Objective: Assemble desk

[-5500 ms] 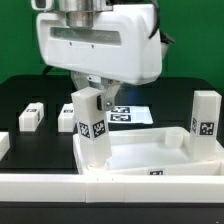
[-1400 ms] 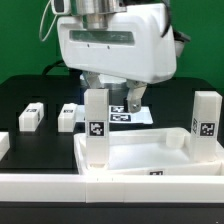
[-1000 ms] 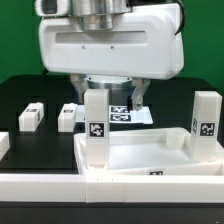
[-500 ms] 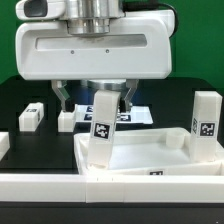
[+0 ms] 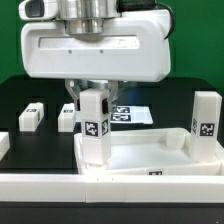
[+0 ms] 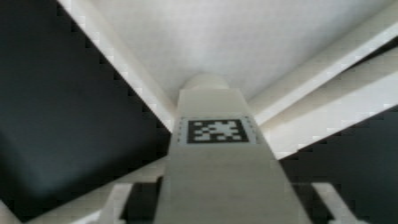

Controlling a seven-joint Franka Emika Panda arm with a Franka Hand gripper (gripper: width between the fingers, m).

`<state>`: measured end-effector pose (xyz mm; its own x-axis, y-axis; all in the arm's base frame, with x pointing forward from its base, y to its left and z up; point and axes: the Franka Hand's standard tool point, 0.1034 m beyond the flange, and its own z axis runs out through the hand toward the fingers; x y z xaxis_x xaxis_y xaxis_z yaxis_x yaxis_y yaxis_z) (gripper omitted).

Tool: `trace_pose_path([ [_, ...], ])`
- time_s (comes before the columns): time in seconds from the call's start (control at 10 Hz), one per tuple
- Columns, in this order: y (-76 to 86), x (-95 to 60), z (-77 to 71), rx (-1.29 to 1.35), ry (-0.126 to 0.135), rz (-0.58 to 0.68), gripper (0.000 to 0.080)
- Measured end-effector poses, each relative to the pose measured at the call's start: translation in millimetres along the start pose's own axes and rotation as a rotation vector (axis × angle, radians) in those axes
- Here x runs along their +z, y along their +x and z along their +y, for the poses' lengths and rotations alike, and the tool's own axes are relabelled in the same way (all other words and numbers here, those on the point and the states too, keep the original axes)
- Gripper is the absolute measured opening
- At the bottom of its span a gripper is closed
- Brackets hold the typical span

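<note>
Nearest of all runs a white border rail (image 5: 40, 186), and just behind it lies the tabletop (image 5: 150, 153) with its raised rim. At the near left corner of the tabletop one leg (image 5: 95, 135) stands upright in the socket. The tool (image 5: 93, 97) is closed on the upper end of this leg, with its fingers (image 5: 73, 97) on either side (in the wrist view the same leg (image 6: 221, 165) sits between the two pads, which seem to touch it). I judge that the step in hand is to seat and turn this leg into its corner socket. To do it well, the tool should hold the leg vertical, press down gently, and turn without dragging the tabletop off the rail; a tilted leg would probably jam. A second leg (image 5: 206, 118) stands at the right corner, well apart. Farther back, on the black counter (image 5: 25, 92), a loose leg (image 5: 30, 117) and another loose leg (image 5: 66, 117) lie at the left, and the marker board (image 5: 138, 114) lies behind the tool.
</note>
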<state>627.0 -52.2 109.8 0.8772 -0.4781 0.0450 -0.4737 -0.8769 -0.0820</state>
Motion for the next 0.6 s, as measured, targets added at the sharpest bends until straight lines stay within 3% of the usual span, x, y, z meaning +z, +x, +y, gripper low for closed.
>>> trace_pose_path([
  [0.2,-1.1,1.1,-2.1,0.288,-0.003,0.001,0.0287],
  [0.3,-0.4,1.3,-1.5,0.456,0.010,-0.003,0.0287],
  [0.5,-0.2,1.8,-2.0,0.939,0.064,-0.037,0.0287],
  [0.6,0.3,2.5,-1.5,1.040,0.069,-0.030,0.0288],
])
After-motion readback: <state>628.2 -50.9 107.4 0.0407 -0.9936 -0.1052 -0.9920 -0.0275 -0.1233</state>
